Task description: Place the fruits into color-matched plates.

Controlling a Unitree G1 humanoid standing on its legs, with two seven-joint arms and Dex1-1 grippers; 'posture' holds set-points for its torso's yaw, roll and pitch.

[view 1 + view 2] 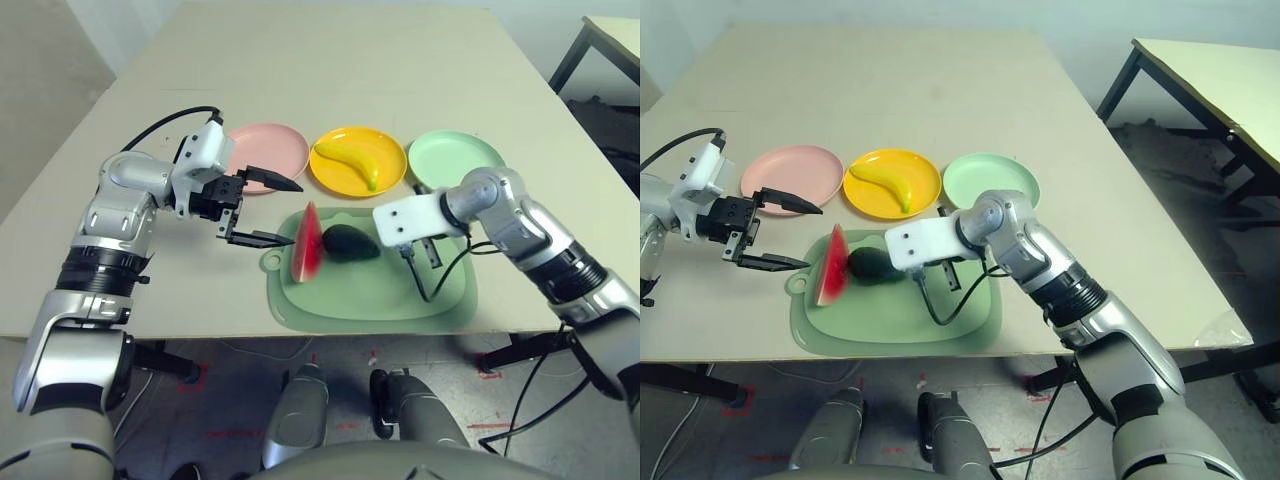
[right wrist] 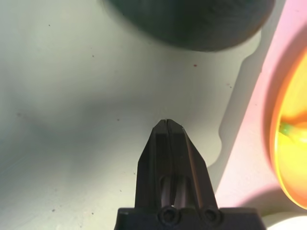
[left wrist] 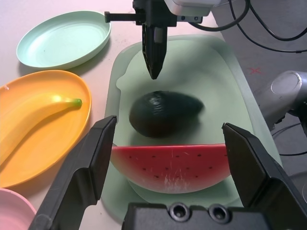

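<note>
The watermelon wedge (image 3: 175, 165) is standing on its green rind at the far-left part of the pale green cutting board (image 1: 440, 305), red flesh upward, and the dark green avocado (image 3: 163, 112) is lying just beside it, close enough that I cannot tell whether they are touching. Both are looking like hollow toy plastic: probably light, rigid and smooth, so they are likely sliding or toppling under a careless nudge rather than denting. The wedge is offering two flat red faces, which seems the surest place for a pinch, low and mid-length so it is not pivoting. The avocado is rounded and glossy, so squeezing across its widest part is looking safer than at the narrow end.

The banana (image 1: 352, 165) is already resting in the yellow plate (image 1: 392, 150), while the pink plate (image 1: 270, 145) and mint green plate (image 1: 470, 150) are sitting bare on either side of it.

The left gripper (image 3: 168, 148) is hanging with its jaws spread wide, the wedge lying between the two fingers but neither pad touching it. The right gripper (image 2: 168, 125) is pointing down at the board beside the avocado with its fingers pressed together on nothing
</note>
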